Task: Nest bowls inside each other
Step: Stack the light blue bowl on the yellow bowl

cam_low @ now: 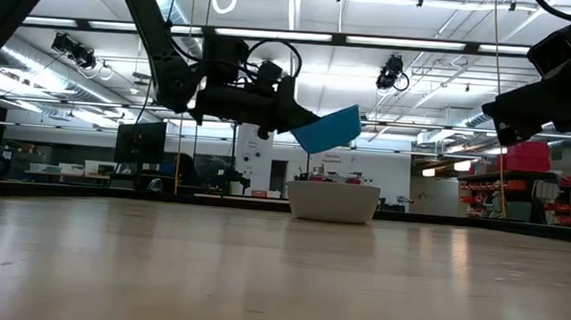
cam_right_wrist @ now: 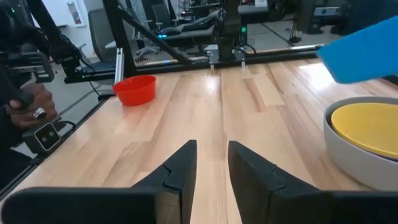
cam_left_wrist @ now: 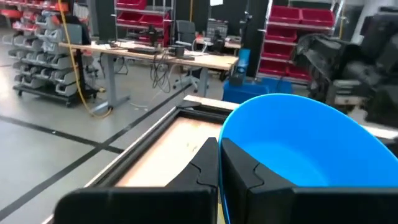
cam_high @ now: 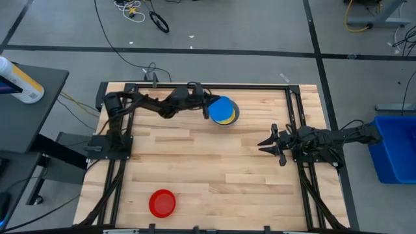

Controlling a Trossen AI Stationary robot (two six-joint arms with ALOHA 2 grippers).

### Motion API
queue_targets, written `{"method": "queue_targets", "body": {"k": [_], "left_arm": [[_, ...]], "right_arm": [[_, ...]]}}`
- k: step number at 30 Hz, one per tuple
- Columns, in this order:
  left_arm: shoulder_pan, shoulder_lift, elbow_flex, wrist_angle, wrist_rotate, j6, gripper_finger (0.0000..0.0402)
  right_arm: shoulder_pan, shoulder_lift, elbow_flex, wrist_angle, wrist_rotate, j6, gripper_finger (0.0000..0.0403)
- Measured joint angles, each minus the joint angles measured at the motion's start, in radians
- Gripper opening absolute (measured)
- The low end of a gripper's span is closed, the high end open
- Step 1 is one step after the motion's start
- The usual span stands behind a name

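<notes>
My left gripper (cam_high: 207, 107) reaches level across the far part of the table and is shut on a blue bowl (cam_high: 221, 106). That bowl hangs tilted (cam_low: 327, 128) just above a grey bowl (cam_low: 333, 202), which stands on its base with a yellow bowl (cam_right_wrist: 367, 127) nested inside it. A red bowl (cam_high: 162, 203) stands alone near the table's near left corner. My right gripper (cam_high: 270, 142) waits at the table's right side, open (cam_right_wrist: 211, 168), with nothing between its fingers. My left gripper pinches the blue bowl's rim (cam_left_wrist: 221, 138) on the side facing the arm, with one finger (cam_left_wrist: 245, 174) inside the bowl and the other (cam_left_wrist: 204, 167) outside its wall. The fingers come level from the table's left. The bowl is lifted clear and tilted.
A metal frame (cam_high: 195, 85) runs around the wooden tabletop's edges. A wide stretch of bare wood (cam_high: 214, 169) lies between the stacked bowls and the red bowl. A person's hand (cam_right_wrist: 25, 102) holds a device beyond the table's edge.
</notes>
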Motion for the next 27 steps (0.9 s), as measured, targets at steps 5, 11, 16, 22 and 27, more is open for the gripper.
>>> {"method": "queue_targets", "body": {"k": [5,11,16,22,27], "left_arm": [[0.008,0.046,0.042,-0.003,0.000,0.002,0.0006],[0.018,0.077,0.049,-0.029,-0.003,-0.001,0.0006],[0.033,0.075,0.049,-0.071,0.022,-0.005,0.0006],[0.046,0.075,0.052,-0.119,0.026,-0.002,0.0006],[0.041,0.075,0.090,-0.203,0.033,0.023,0.0006]], "right_arm": [[0.000,0.013,0.000,0.000,0.000,0.000,0.0092],[0.000,0.014,0.000,0.000,0.000,0.010,0.0091],[0.000,0.014,0.000,0.000,-0.001,0.012,0.0098],[0.000,0.014,0.000,0.000,-0.001,0.011,0.0105],[0.000,0.014,0.000,0.000,0.000,0.011,0.0109]]}}
